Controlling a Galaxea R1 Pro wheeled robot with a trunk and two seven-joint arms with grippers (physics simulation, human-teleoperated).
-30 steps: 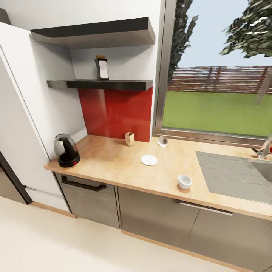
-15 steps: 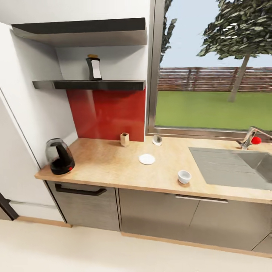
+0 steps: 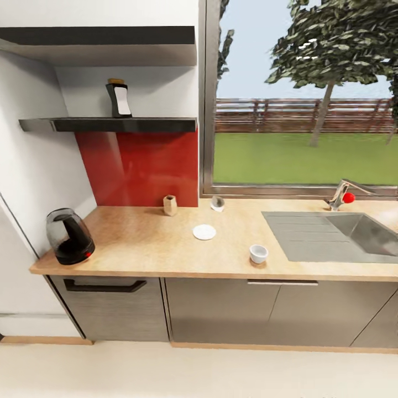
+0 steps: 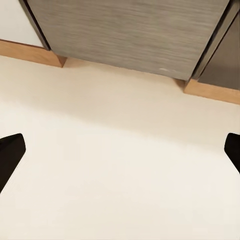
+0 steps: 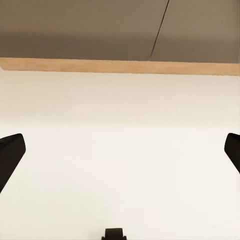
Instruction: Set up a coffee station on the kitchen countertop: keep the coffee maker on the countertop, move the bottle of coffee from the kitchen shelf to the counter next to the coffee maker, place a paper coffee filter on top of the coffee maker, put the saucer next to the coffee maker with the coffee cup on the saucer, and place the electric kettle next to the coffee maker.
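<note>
Head view, left to right. The electric kettle (image 3: 69, 236) is standing upright at the far left end of the kitchen countertop (image 3: 143, 251), close to the white wall, red switch facing the front edge. Above it, the bottle of coffee (image 3: 118, 98) is sitting on the lower dark shelf (image 3: 108, 125), over a red backsplash (image 3: 138, 168). A small tan container (image 3: 170, 205) is resting at the foot of that backsplash. The saucer (image 3: 204, 232) is lying flat mid-counter, bare. The paper coffee filter (image 3: 218, 203) is lying near the window sill, just behind and beside the saucer. The coffee cup (image 3: 258, 254) is standing upright near the counter's front edge, well apart from the saucer. A sink (image 3: 331, 237) with a red-knobbed tap (image 3: 344, 195) is occupying the right end.

Left gripper (image 4: 120, 152): fingers spread wide apart, holding nothing, pointing at pale floor (image 4: 115, 175) before grey cabinet fronts (image 4: 130, 35).

Right gripper (image 5: 120, 152): fingers likewise spread apart, holding nothing, over the floor by the wooden plinth (image 5: 120, 66).
</note>
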